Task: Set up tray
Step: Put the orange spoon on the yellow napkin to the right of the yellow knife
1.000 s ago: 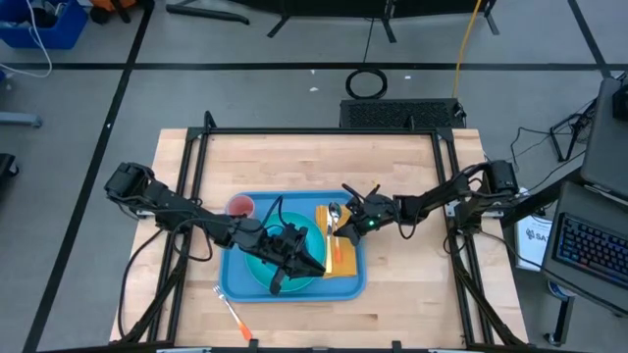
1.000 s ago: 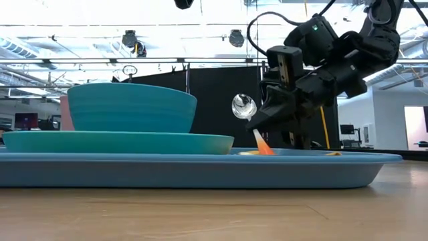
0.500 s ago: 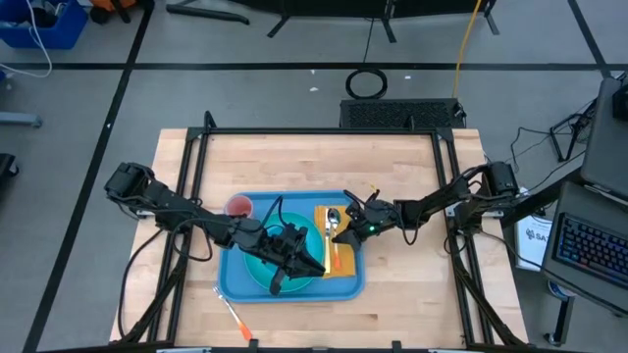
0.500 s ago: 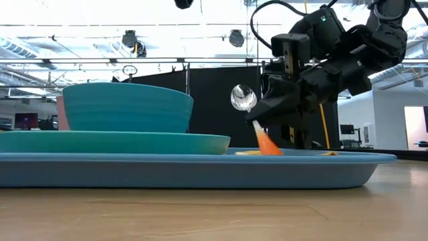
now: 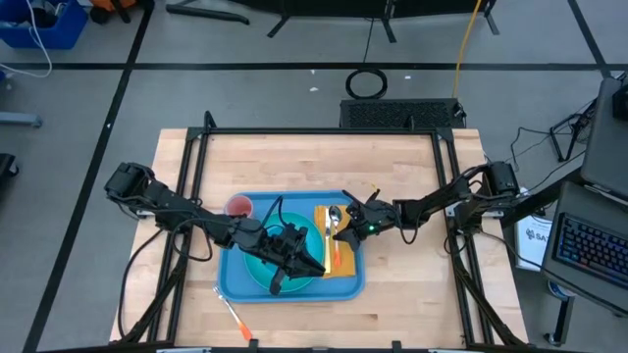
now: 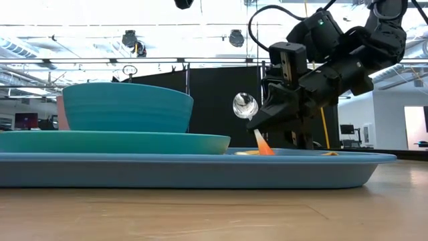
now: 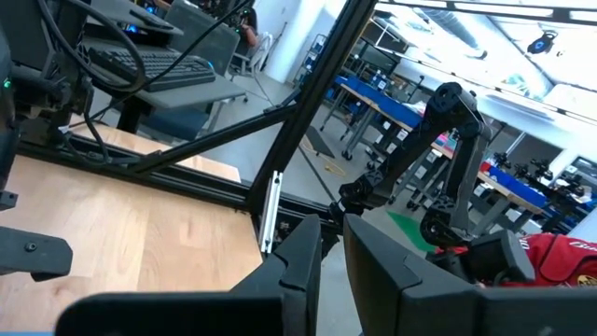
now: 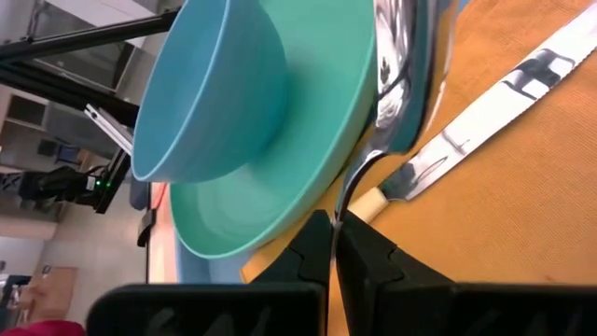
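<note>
We take the blue tray (image 5: 228, 277) as our landmark; it lies on the wooden table (image 5: 294, 157), toward the front edge and roughly centred.

Just off the tray's front left corner we see one orange-handled utensil (image 5: 234, 315) lying on the wood; its working end is too small for us to name. In the tray's far left corner stands one small pink cup (image 5: 240, 206). The left gripper (image 5: 280, 277) hangs over the tray's middle, above one teal plate (image 6: 114, 142) that carries one blue bowl (image 6: 127, 107); from above, the arm hides most of both, and we cannot make out anything between its fingers, which stand only narrowly apart in the left wrist view.

On the tray's right side lies one orange napkin (image 5: 343, 263), partly covered by the right arm. On it we count one knife (image 8: 485, 107) with a cream handle, its tip cut off in the right wrist view. The right gripper (image 8: 333, 233) is clamped tight on the thin metal handle of one spoon (image 6: 244, 106), held tilted above the napkin, bowl end raised and facing the plate. In the low view the tray's rim hides where the knife rests, and the cup shows only as a pink sliver behind the bowl.
</note>
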Action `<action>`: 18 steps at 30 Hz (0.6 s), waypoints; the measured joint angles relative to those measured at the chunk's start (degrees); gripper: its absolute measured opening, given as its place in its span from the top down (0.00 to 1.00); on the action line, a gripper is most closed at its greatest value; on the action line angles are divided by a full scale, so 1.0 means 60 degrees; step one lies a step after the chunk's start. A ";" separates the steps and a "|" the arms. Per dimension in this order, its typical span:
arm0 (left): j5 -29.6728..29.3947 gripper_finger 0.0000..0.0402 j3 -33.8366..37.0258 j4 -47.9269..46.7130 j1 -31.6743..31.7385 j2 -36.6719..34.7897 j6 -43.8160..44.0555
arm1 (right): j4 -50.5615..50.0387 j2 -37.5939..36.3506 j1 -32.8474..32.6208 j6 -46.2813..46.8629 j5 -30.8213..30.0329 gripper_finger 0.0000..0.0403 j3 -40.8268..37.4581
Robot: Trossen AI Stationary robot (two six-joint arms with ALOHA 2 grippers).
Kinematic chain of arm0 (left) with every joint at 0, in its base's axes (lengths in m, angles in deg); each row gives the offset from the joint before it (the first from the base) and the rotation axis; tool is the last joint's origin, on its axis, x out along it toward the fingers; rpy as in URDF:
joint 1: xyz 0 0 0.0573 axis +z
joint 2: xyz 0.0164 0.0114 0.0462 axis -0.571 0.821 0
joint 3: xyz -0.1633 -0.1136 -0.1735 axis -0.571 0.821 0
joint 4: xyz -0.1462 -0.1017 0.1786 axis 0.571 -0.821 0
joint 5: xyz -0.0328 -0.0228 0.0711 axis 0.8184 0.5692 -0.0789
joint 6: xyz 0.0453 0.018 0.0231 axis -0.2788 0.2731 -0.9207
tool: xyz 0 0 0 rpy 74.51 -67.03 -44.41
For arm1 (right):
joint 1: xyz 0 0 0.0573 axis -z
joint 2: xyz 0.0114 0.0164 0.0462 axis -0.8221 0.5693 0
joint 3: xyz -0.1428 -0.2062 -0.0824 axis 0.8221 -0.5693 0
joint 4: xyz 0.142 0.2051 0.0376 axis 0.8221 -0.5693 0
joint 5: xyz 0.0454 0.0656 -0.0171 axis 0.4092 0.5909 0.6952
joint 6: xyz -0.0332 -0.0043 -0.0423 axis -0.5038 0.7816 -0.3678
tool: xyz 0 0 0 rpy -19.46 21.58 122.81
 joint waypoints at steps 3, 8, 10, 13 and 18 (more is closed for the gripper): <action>0.0000 0.87 0.0000 0.0000 0.0000 0.0000 0.0000 | -0.0235 0.0000 0.0002 -0.0042 -0.0131 1.00 0.0004; 0.0000 0.87 0.0000 0.0000 0.0000 0.0000 0.0000 | -0.0448 0.0000 0.0002 -0.0051 -0.0233 1.00 0.0004; 0.0000 0.87 0.0000 0.0000 0.0000 0.0000 -0.0001 | -0.0467 0.0000 0.0002 -0.0053 -0.0239 0.99 0.0004; 0.0000 0.87 0.0000 0.0000 0.0000 0.0000 0.0000 | -0.0564 0.0000 0.0002 -0.0117 -0.0252 0.98 0.0004; 0.0000 0.87 0.0001 0.0000 -0.0004 0.0000 -0.0003 | -0.0982 0.0000 -0.0002 -0.0199 -0.0452 0.97 0.0004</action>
